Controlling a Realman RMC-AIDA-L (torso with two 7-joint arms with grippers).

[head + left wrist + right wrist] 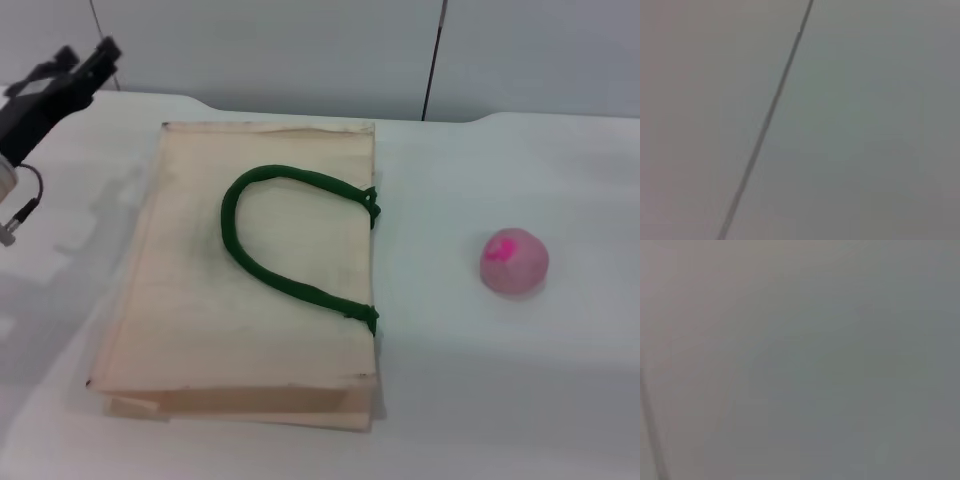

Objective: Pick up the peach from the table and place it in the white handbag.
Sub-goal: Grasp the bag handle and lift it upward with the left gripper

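the peach point(514, 263) sits on the surface point(560, 380) right of the flat-lying white handbag point(250, 290), untouched, since the left claw point(88, 60), which is open, hangs well away.

The white handbag point(255, 280) lies flat on the table point(520, 400), left of centre, a large cream fabric rectangle with its long sides running near to far. Its near edge shows layered folds of fabric, slightly splayed. A thick dark green loop handle point(262, 255) rests on top of the bag, curving toward the left from two ends fixed along the bag's right edge. The far edge looks a little darkened along the seam. The peach point(514, 262) sits on the table to the right of the bag, well apart from it, a small round pale pink ball with a bright magenta patch on its upper side
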